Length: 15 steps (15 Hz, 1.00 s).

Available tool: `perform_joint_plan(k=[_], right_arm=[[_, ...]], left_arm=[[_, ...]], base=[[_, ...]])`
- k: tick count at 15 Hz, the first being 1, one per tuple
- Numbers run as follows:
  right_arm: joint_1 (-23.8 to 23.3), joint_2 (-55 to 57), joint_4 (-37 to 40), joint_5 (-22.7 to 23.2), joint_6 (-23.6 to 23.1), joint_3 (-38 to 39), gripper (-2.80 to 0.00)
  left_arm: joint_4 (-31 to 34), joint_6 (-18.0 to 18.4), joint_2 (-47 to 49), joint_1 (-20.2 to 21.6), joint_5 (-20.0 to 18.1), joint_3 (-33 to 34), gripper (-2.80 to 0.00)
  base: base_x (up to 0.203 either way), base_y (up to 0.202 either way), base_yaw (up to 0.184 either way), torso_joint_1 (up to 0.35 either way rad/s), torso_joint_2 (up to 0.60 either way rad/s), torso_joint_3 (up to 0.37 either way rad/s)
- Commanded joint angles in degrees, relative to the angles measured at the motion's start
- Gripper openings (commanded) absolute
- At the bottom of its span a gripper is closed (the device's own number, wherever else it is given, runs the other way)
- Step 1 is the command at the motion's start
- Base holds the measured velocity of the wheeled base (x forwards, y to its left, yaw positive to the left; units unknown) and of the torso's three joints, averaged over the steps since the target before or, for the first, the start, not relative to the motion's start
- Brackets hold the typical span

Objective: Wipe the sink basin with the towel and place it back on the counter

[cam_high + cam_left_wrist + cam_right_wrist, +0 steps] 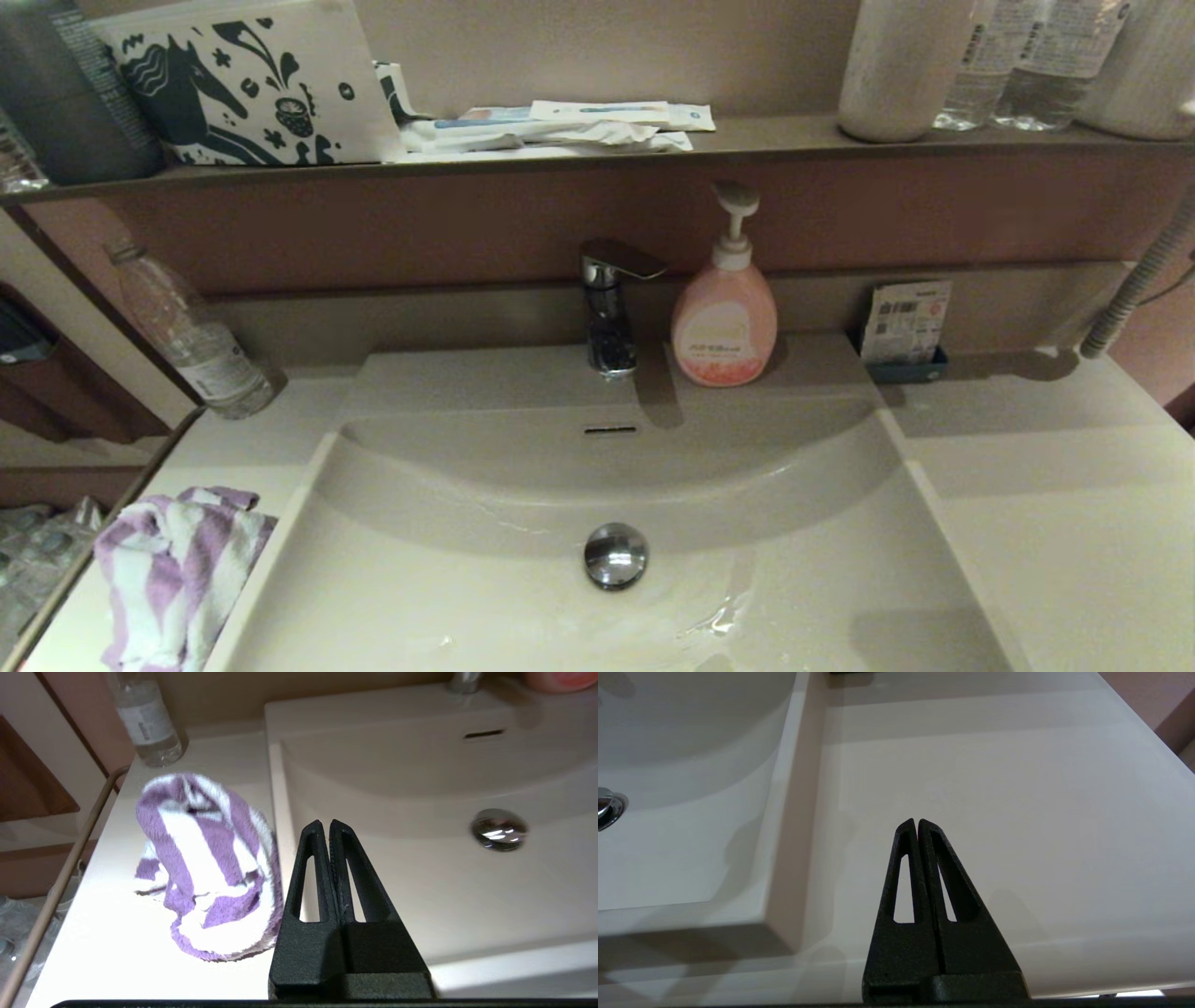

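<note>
The purple-and-white striped towel lies crumpled on the counter to the left of the sink basin. A round chrome drain plug sits in the middle of the basin, with some water streaks near it. My left gripper is shut and empty, hovering over the basin's left rim just right of the towel. Over the bare counter right of the basin, my right gripper is shut with nothing in it. Neither gripper shows in the head view.
A chrome faucet and a pink soap pump bottle stand behind the basin. A clear water bottle stands at the back left of the counter. A small card holder sits at the back right. The brown ledge above carries a horse-print pouch and bottles.
</note>
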Motion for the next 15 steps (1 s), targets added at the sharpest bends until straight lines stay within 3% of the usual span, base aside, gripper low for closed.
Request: perform_joint_plan(k=[1, 7, 11, 15], right_arm=[[0.0, 0.1, 0.0, 0.0, 0.0, 0.0, -2.8], [0.0, 0.1, 0.0, 0.0, 0.0, 0.0, -2.8], [0.0, 0.1, 0.0, 0.0, 0.0, 0.0, -2.8], [0.0, 0.1, 0.0, 0.0, 0.0, 0.0, -2.8]], left_arm=[[-3.4, 0.4, -0.1, 0.2, 0.4, 4.8, -2.8], [-5.4, -0.1, -0.1, 0.2, 1.2, 6.8, -2.8], [-5.4, -7.1, -0.1, 0.2, 2.8, 6.8, -2.8], [-5.5, -8.5, -0.1, 0.2, 3.4, 6.8, -2.8]], base=[[0.0, 0.0, 0.0, 0.0, 0.0, 0.0], [0.0, 0.0, 0.0, 0.0, 0.0, 0.0], [0.0, 0.0, 0.0, 0.0, 0.0, 0.0], [0.0, 0.0, 0.0, 0.0, 0.0, 0.0]])
